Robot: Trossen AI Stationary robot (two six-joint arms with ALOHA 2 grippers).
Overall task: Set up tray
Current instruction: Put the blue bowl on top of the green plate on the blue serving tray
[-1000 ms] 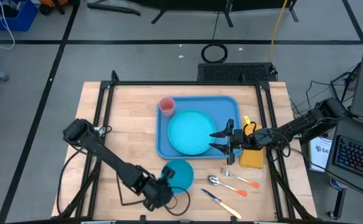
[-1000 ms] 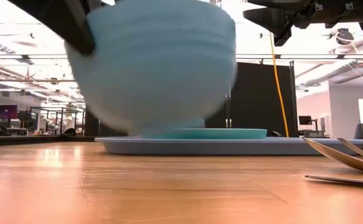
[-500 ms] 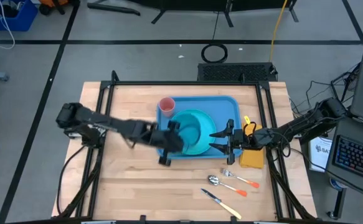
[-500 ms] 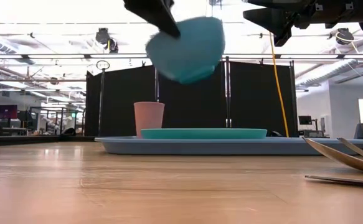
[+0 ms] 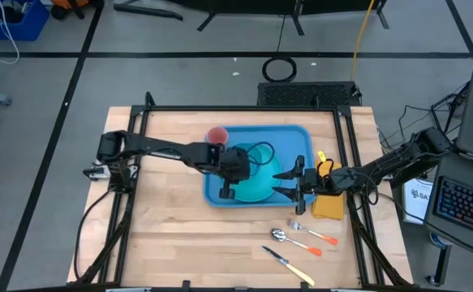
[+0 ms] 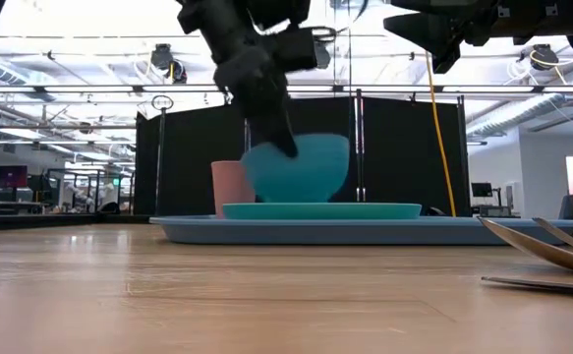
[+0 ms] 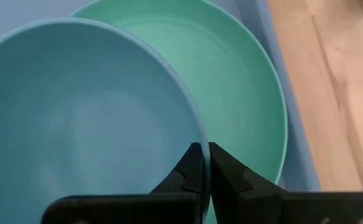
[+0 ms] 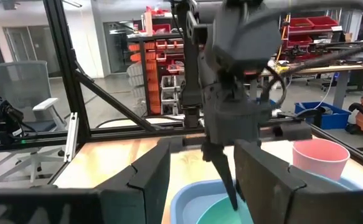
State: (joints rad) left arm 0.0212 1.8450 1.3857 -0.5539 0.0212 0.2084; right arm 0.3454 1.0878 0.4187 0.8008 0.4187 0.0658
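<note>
In the worktop's back half, blue tray (image 5: 303, 138): stiff, light plastic, slick on wood, best taken by the raised rim at a short side, though already carrying a turquoise plate (image 5: 256, 188) and a pink cup (image 5: 217, 135) at its far left corner. Left fingers (image 7: 203, 167) pinched shut on the rim of a blue bowl (image 6: 298, 167), held over the plate and apparently not yet down. Right fingers (image 5: 285, 184) part open, holding nothing, hovering over the tray's right edge, cutlery (image 5: 301, 238) lying nearer on the worktop.
</note>
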